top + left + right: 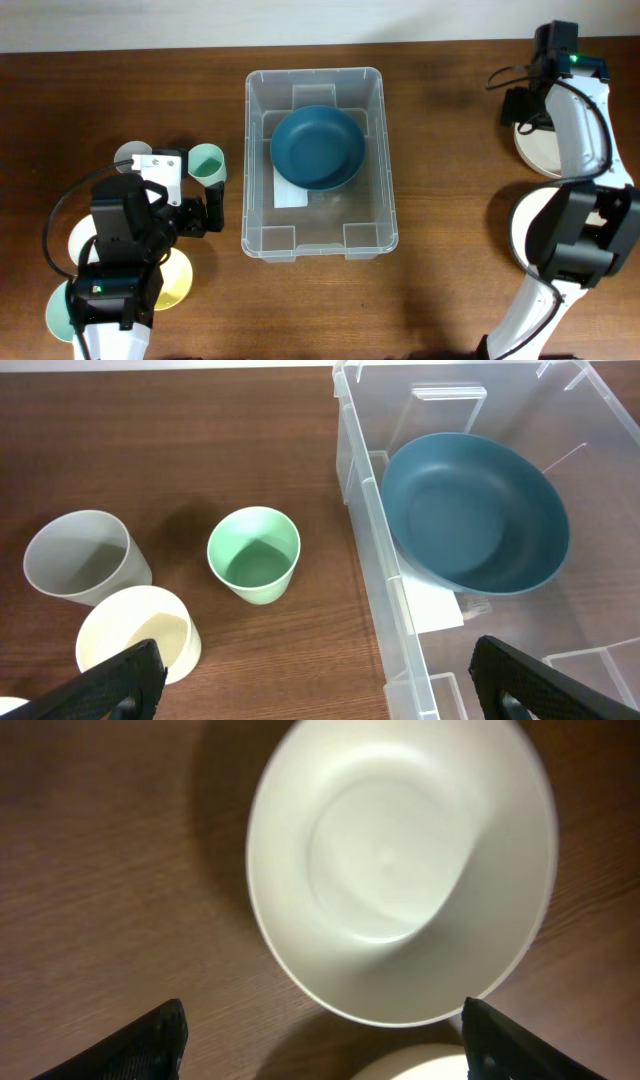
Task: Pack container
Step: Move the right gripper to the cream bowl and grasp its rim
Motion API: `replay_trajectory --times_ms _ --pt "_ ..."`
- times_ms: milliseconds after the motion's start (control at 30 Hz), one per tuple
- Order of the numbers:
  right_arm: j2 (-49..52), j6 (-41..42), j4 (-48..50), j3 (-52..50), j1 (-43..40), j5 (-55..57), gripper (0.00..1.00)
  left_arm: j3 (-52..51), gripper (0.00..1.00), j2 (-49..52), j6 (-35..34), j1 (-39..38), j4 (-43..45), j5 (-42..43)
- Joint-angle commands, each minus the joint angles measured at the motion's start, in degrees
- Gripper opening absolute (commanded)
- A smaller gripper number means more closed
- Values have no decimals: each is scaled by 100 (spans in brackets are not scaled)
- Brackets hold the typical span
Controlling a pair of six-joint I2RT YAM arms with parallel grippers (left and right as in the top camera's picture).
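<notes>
The clear container [247, 170] stands mid-table, with a dark blue bowl [317, 148] inside on its white label [290, 196]. In the left wrist view the container's left wall [375, 540] and the blue bowl [473, 510] are at the right. My left gripper [203, 213] is open and empty, just left of the container; in its wrist view [315, 685] the fingers straddle bare table and the container's wall. My right gripper [522, 108] is at the far right, open and empty above a white bowl [400, 870], with its fingers [325, 1040] spread wide.
A green cup [254, 553], a grey cup [82, 555] and a cream cup [135, 633] stand left of the container. A white plate [80, 240], a yellow bowl [175, 280] and a mint bowl [58, 310] lie under my left arm. Another white bowl [520, 230] sits near the right arm's base.
</notes>
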Motion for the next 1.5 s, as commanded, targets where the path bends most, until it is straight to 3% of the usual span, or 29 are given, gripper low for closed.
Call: replay_trajectory --times_ms 0,600,700,933,1467 --pt "374 24 83 -28 -114 -354 84 127 99 13 -39 -4 -9 2" --pt "1425 -7 667 -28 -146 341 82 127 99 13 -39 -4 -7 0" --pt "1519 -2 706 -28 -144 341 74 127 99 13 -42 -4 -9 4" --pt "1641 -4 743 -28 -144 341 43 127 99 13 -39 -4 -7 2" --pt "1641 -4 881 -28 -144 341 6 127 99 13 -39 -4 -7 0"
